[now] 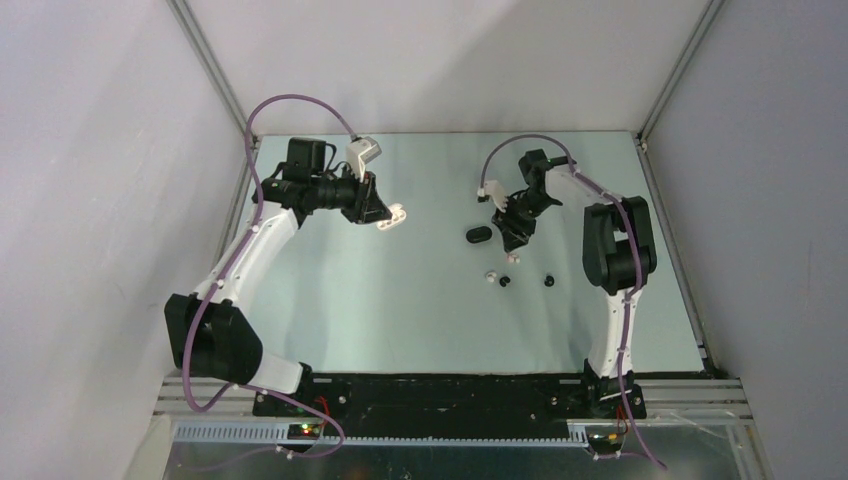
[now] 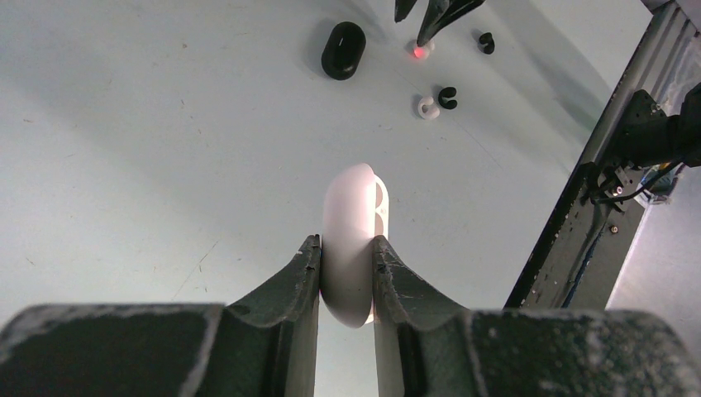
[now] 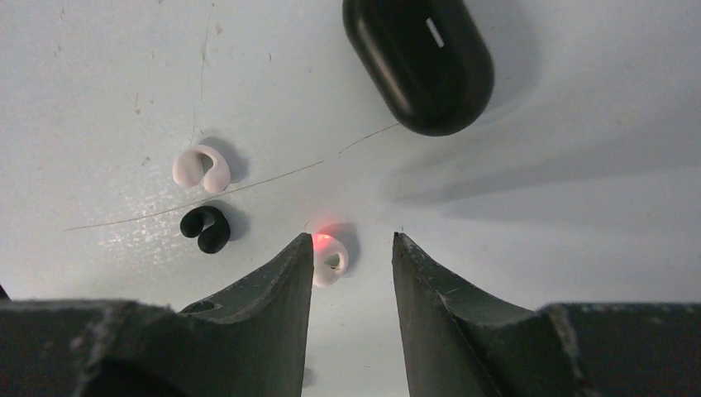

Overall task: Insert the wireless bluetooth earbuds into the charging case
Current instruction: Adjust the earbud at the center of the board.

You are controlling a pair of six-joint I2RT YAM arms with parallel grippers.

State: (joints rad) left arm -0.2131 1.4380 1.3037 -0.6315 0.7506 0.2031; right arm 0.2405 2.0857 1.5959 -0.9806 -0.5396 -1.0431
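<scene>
On the pale table [image 3: 537, 248] a white earbud [image 3: 331, 263] lies just under the right gripper [image 3: 353, 248], whose jaws are half-open and empty. The left gripper [image 2: 345, 256] clamps a white charging case [image 2: 351, 207].

L gripper [image 2: 347, 252] pinches white case [image 2: 354, 198] on edge, w/ black case [image 2: 343, 50] well ahead, white bud [image 2: 426, 107] just beside black bud [image 2: 447, 98], red-lit bud [image 2: 421, 51] under R gripper [image 2: 413, 29] tips, 2nd black bud [image 2: 486, 42] nr.
</scene>
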